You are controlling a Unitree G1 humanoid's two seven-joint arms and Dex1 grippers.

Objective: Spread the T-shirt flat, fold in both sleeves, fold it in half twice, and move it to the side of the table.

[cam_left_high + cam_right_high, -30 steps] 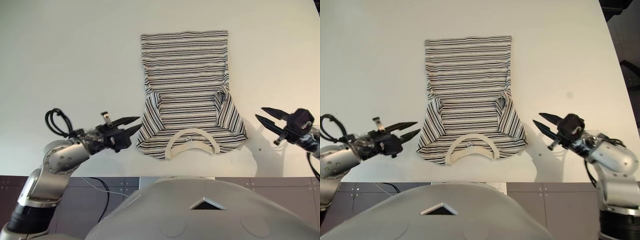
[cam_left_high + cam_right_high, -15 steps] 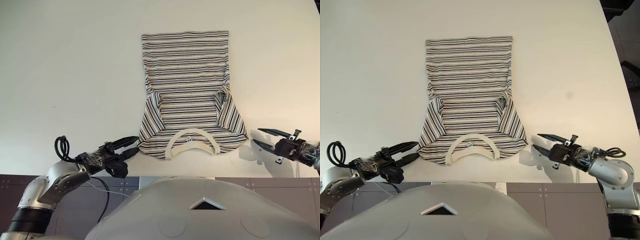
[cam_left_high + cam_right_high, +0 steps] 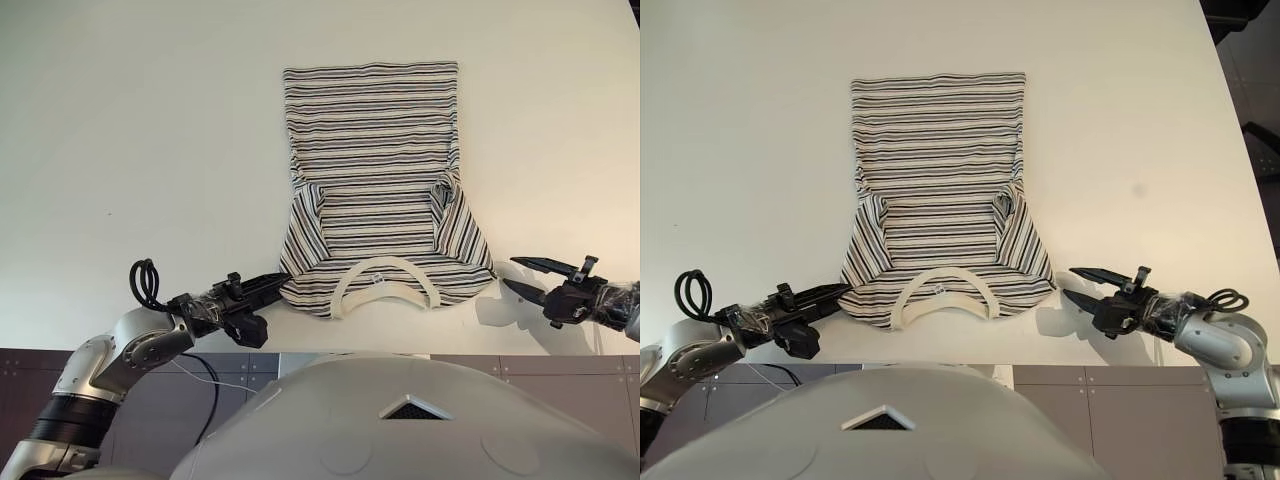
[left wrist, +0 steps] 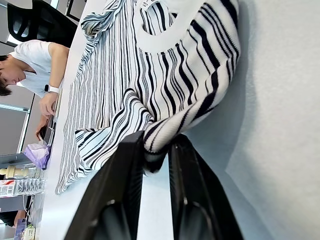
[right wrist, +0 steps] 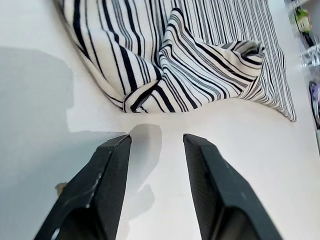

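The T-shirt (image 3: 375, 170) lies flat on the white desk (image 3: 150, 150). Its hem is at the far side and its cream neckband (image 3: 386, 287) faces the robot, close to the near desk edge. Both sleeves are folded inward over the striped body, so the outline narrows toward the hem and flares at the shoulders.

Left tool (image 3: 278, 281): positioned at the near-left shoulder corner of the T-shirt. In the left wrist view, the corner fabric sits between the two black fingers (image 4: 125, 180) and fills the gap between them. The tool is closed on that corner.

Right tool (image 3: 510, 272): positioned just beside the near-right shoulder corner, apart from the fabric. In the right wrist view, the two fingers (image 5: 112, 165) are spread wide with bare desk surface between them. The folded striped edge lies just beyond the fingertips, without contact.

A small mark shows inside the neckband. It is too small to read.
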